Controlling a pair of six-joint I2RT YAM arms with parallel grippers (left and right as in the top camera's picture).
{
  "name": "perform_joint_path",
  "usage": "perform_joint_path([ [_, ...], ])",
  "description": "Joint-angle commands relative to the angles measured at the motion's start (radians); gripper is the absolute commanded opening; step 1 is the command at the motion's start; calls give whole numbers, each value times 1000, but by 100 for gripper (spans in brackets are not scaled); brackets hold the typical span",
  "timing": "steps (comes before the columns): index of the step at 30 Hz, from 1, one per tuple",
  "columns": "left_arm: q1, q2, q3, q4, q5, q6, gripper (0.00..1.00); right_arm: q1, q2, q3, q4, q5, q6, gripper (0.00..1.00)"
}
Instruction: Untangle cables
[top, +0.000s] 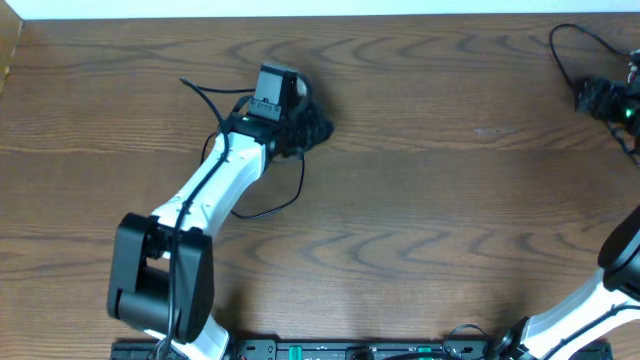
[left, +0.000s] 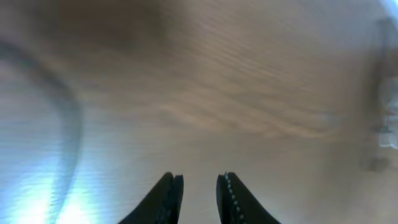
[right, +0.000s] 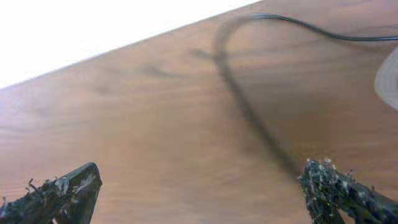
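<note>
Working outward from the robot's side of the table (top: 420, 200): the black cable (top: 297, 190) lies in a loose loop just on the near side of the left gripper (left: 199, 180). From there it runs up into a dark clump (top: 315, 128) right at the fingers. From above I can't tell if that clump is the knot or just gripper parts. The wrist view is really blurry, but the left jaws look nearly pinched, with a thin slit and nothing I can see in it. So I can't tell whether it's actually clamping the cable.

Way off to the right of the left gripper, and a bit further back, the right gripper (right: 200, 171) is spread wide and holding nothing. A thin black strand (right: 311, 25) curves across the wood in front of it and ends up close by one of its fingers. Could be cable, could be arm wiring, can't say. I can't pick out a white cable for sure.

My take on the step: one end needs anchoring while the other side draws the loop out. I'd bring the right gripper over toward the left one and grab a single strand low down, not the clump. Then pull slow and flat, away from the left gripper. Yank upward and the knot probably just tightens.
</note>
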Motion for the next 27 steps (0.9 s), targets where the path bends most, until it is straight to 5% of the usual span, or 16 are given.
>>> perform_joint_path([
  [1, 20, -41, 13, -101, -179, 126, 24, 28, -25, 5, -30, -238, 235, 99],
  [11, 172, -40, 13, -299, -319, 228, 29, 280, -25, 4, -187, -137, 161, 99],
  [22, 340, -38, 12, -248, -344, 438, 51, 656, -25, 5, -320, 172, 143, 99],
  [27, 442, -36, 12, -219, -401, 439, 52, 837, -23, 4, -311, 238, 143, 99],
])
